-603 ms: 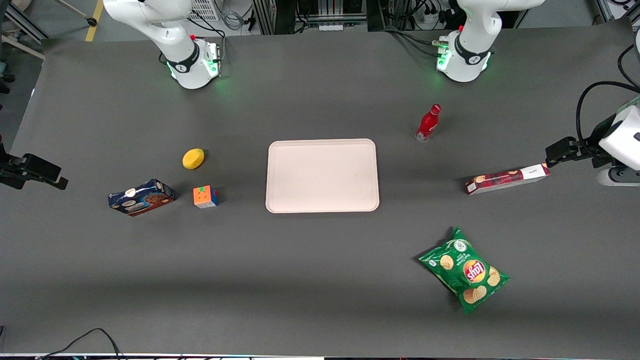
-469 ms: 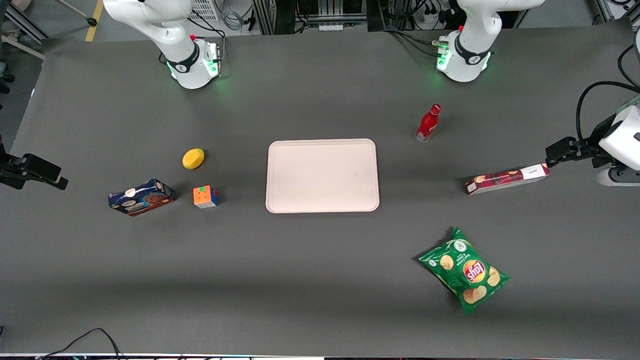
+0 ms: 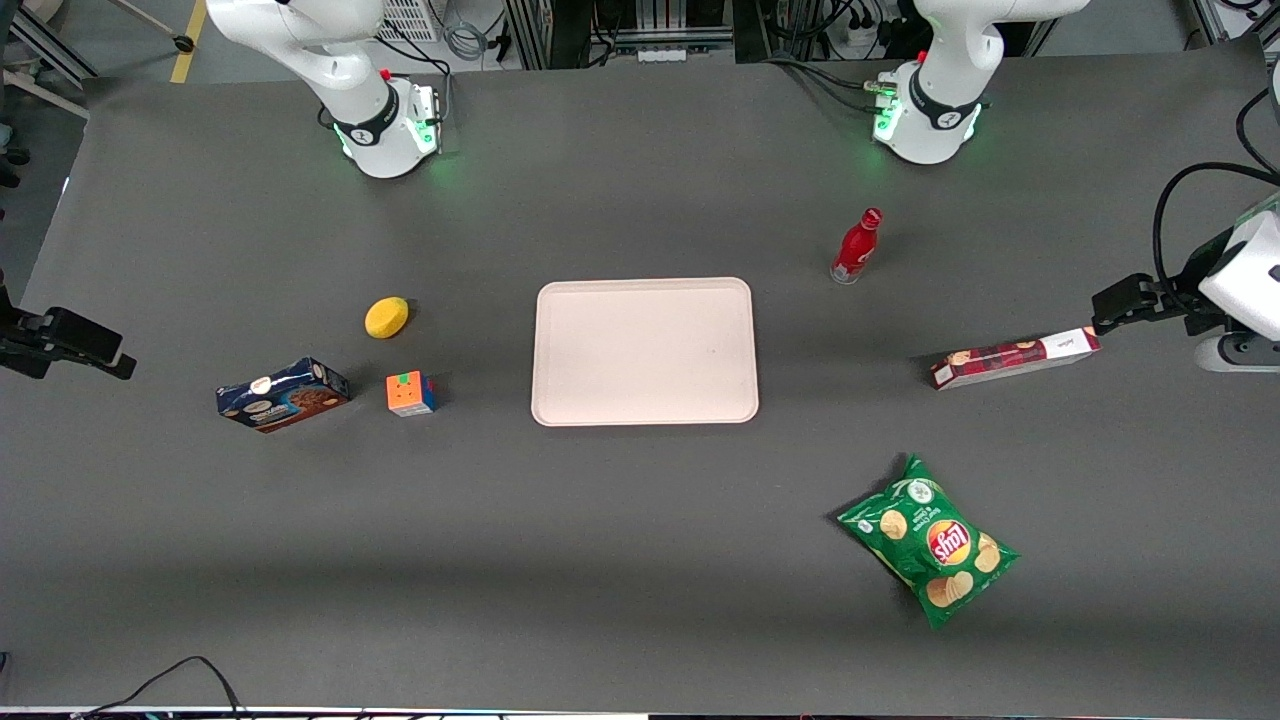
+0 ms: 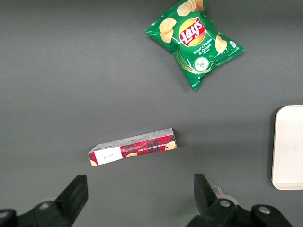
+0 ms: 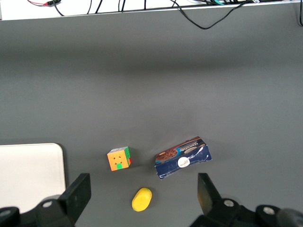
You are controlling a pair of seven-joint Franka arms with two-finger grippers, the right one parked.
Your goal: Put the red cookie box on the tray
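The red cookie box (image 3: 1014, 358) lies flat on the grey table (image 3: 640, 560) toward the working arm's end, well apart from the tray (image 3: 644, 350), its white end nearest the gripper (image 3: 1100, 312). The gripper hangs above the table just beside that white end, touching nothing; in the left wrist view its 2 fingers (image 4: 75, 196) stand wide apart with only bare table between them, and the box (image 4: 133, 147) sits apart from them. Open table surrounds the box on every side: the chip bag (image 3: 930, 540) lies nearer the front camera than the box, and the red bottle (image 3: 856, 246) stands upright farther from it, both well clear. The strip of table between box and tray carries nothing. The tray sits mid-table with its low rim fully visible and its surface bare. In the wrist view only 1 edge of the tray (image 4: 289, 147) shows, cut off by the frame, and the gripper's body is cut off too; a small object just outside the right-hand finger is too hidden to identify. Toward the parked arm's end lie 1 blue cookie box (image 3: 283, 394), 1 puzzle cube (image 3: 411, 393) and 1 lemon (image 3: 386, 317), each apart from the others. In all: 2 cartons, 1 bag, 1 bottle, 1 cube, 1 lemon, 1 tray.
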